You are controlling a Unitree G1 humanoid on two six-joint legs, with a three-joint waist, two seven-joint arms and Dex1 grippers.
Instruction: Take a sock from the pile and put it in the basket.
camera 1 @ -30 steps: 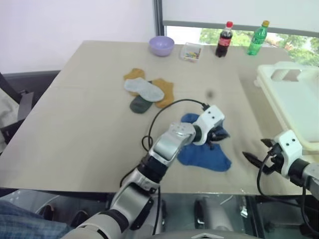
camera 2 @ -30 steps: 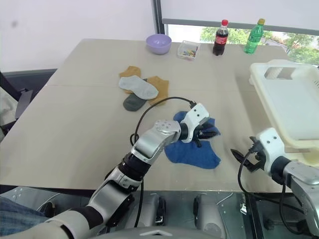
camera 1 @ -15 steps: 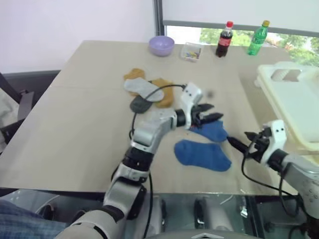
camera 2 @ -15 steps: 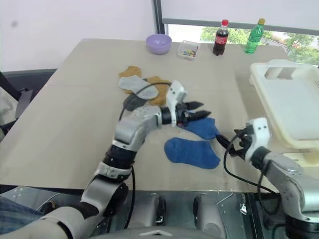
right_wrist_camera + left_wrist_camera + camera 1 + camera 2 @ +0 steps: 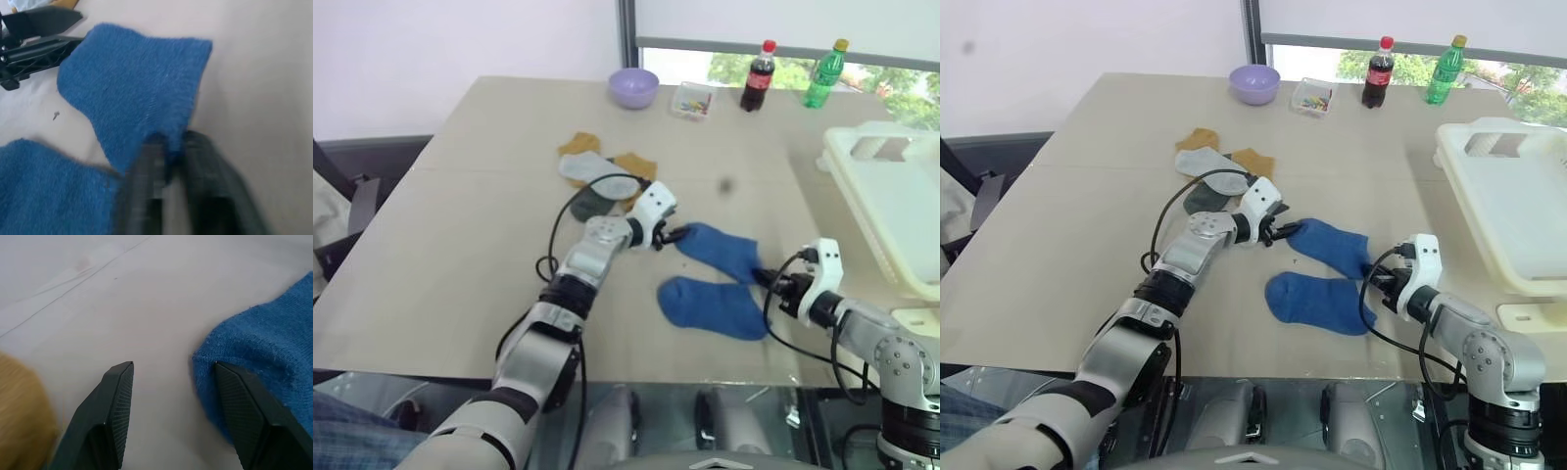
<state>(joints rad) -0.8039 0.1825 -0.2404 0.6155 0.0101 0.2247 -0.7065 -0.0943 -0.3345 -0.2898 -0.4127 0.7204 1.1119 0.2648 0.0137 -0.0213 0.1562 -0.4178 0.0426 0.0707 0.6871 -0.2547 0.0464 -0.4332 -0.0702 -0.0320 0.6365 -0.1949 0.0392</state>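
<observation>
On the table (image 5: 460,255), the right gripper (image 5: 766,281) has its jaws closed on the near-right edge of a blue sock (image 5: 720,250). The left gripper (image 5: 677,235) stands with jaws parted at that sock's far-left end. The pile (image 5: 602,181) lies far left; the basket (image 5: 891,211) sits at right.

Bottle labels (image 5: 758,76) seem too small to read.

head stereo looks down over table (image 5: 460,245); wrist cameras close.
</observation>
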